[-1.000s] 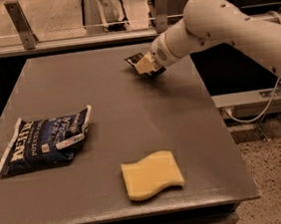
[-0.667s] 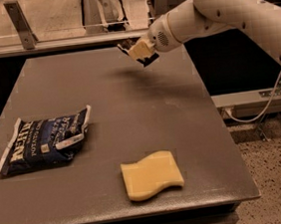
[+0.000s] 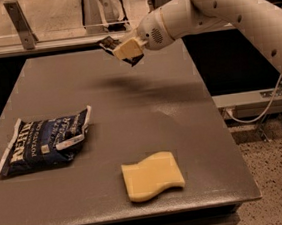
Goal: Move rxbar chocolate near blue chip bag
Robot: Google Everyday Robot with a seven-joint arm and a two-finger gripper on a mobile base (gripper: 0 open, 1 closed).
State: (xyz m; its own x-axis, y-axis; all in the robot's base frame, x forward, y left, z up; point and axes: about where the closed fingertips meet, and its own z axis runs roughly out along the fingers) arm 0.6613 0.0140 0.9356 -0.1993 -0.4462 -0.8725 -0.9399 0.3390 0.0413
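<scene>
So the end effector (image 3: 127, 49) is clamped on the small, flat, black-wrapped rxbar chocolate (image 3: 107, 42), which is up in the air over the far middle of the grey worktop (image 3: 131, 110). The large, crinkled, white-lettered blue chip bag (image 3: 46, 142) lies well apart from it, at the near left.

My take: carry the bar left and nearer while staying high, aiming for the bare patch just right of the bag. The bar looks tilted in the grip, so lower it slowly until it's almost touching before letting go, or it may flip. The wavy-edged yellow sponge (image 3: 152, 176) sits nearer still and should be off the path.
</scene>
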